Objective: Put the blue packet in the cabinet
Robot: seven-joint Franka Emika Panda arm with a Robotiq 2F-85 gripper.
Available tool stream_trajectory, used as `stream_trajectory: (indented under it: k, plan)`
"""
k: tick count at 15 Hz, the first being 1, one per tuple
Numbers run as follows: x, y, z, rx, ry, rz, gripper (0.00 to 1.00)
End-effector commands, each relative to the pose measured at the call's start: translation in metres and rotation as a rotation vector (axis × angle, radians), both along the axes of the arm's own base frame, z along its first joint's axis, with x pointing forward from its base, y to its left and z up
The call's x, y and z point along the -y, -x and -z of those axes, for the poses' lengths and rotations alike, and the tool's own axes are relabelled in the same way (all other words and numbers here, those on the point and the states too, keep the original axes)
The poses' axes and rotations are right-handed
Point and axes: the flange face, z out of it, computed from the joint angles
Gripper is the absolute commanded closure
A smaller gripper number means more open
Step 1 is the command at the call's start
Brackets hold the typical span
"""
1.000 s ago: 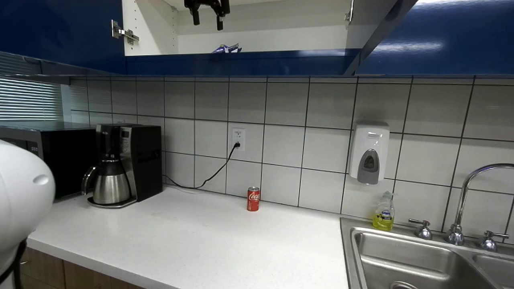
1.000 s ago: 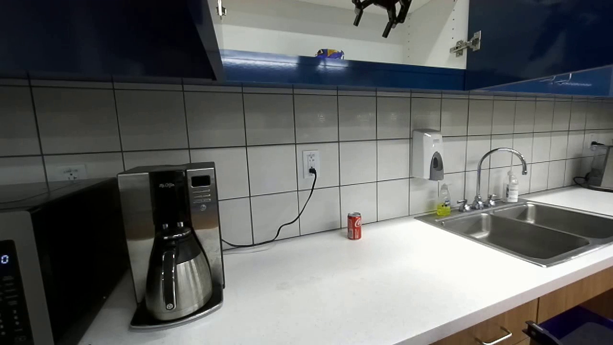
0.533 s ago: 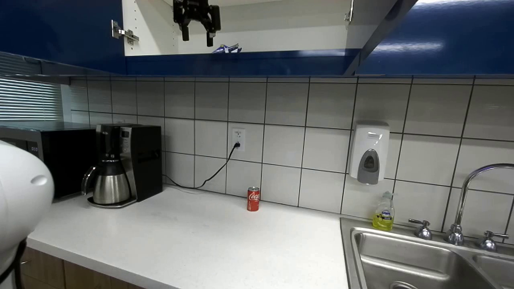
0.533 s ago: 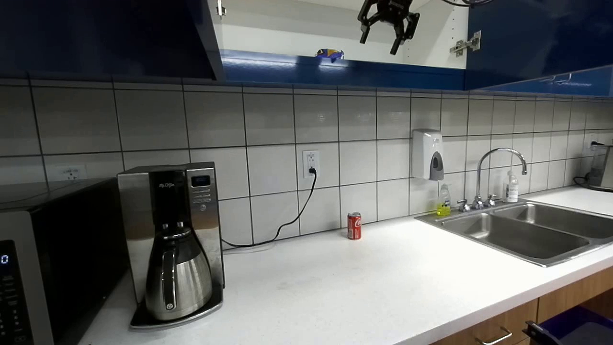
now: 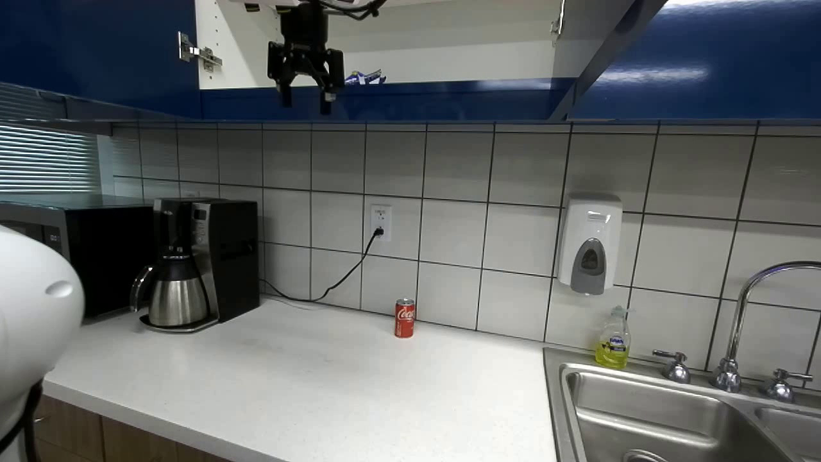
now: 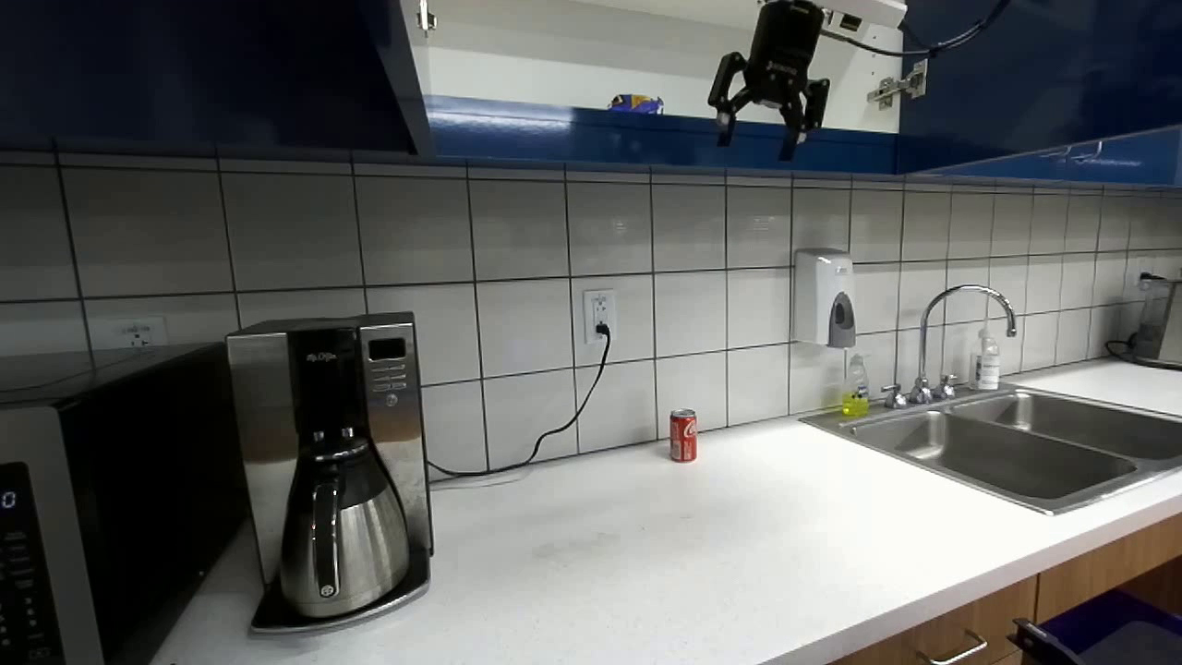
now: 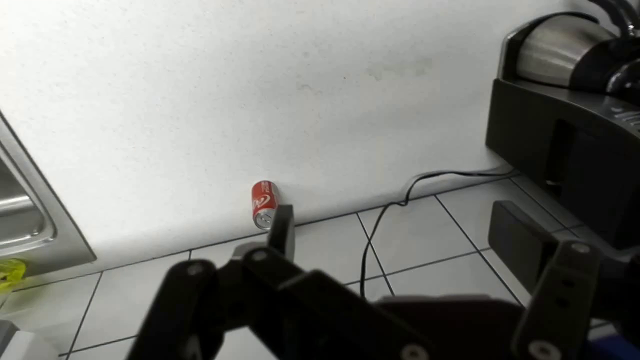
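The blue packet lies inside the open cabinet, on its floor behind the blue front edge. It shows in both exterior views, here too, with its lower part hidden by that edge. The cabinet has a white interior and open dark blue doors. My gripper points down in front of the cabinet's lower edge, apart from the packet. It also shows in an exterior view, to the right of the packet. In the wrist view the gripper is open with nothing between its fingers; the packet is out of view there.
A red can stands on the white counter near the tiled wall. A coffee maker and a microwave stand at the left. A soap dispenser hangs above the counter, near the sink.
The open gripper has moved down from the cabinet opening to its lower edge, drifting left in one exterior view and right in another. The packet stays in the cabinet.
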Motion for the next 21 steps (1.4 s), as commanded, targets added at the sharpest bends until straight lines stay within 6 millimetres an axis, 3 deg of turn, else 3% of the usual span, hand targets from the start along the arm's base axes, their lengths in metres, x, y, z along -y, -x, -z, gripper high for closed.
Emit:
stream_trajectory:
  k: [1,14,18,21]
  plan:
    - [0.006,0.007,0.031,-0.075,0.104,-0.011,0.0]
    - [-0.018,-0.001,0.147,-0.161,0.151,-0.246,0.0]
    - [-0.021,0.002,0.166,-0.178,0.15,-0.256,0.0]
    - [-0.019,-0.001,0.165,-0.197,0.14,-0.236,0.0]
